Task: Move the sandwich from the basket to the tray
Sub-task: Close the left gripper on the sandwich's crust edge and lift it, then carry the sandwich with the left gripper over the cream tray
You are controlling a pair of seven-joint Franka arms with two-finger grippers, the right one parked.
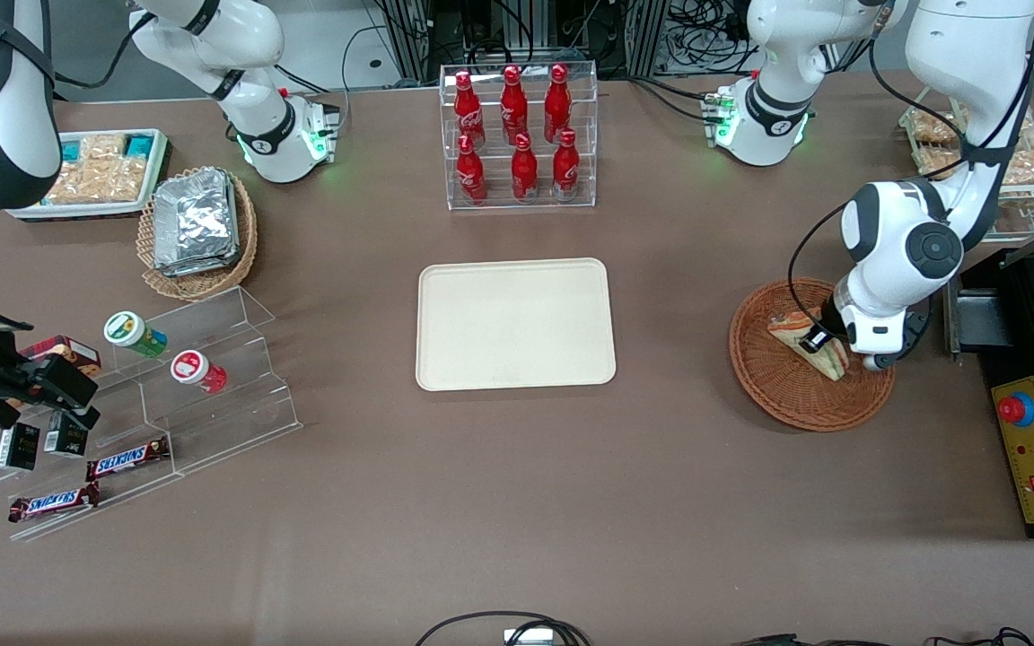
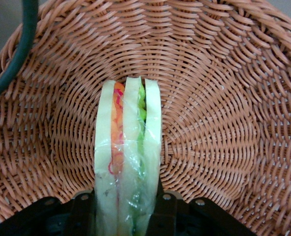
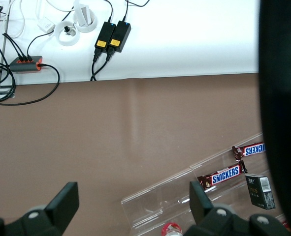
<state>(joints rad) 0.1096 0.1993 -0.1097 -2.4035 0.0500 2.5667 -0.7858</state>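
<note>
The gripper (image 1: pixel 820 342) is down inside the round reddish-brown basket (image 1: pixel 782 381), and its two fingers (image 2: pixel 81 216) are closed against the flat bread faces of the sandwich (image 1: pixel 815 348), one on each side, so the wedge is pinched between them. From the wrist camera the sandwich (image 2: pixel 128 162) stands on edge between the fingers, its pale bread slices running away from the gripper, with an orange and red layer along one side and a green layer along the other, all under clear wrap. The woven floor and curved wall of the basket (image 2: pixel 224 98) surround the sandwich on every side, and the wedge lies close over the weave; whether it rests on it cannot be told. In the front view the gripper and sandwich sit near the middle of the basket. The beige tray (image 1: pixel 515 323) lies flat well apart from the gripper, toward the parked arm's end, with bare tabletop between it and the basket. Farther from the front camera than the tray stands a clear rack of red bottles (image 1: pixel 518 135). Much farther toward the parked arm's end is a lighter wicker basket of foil packets (image 1: pixel 197 229).
</note>
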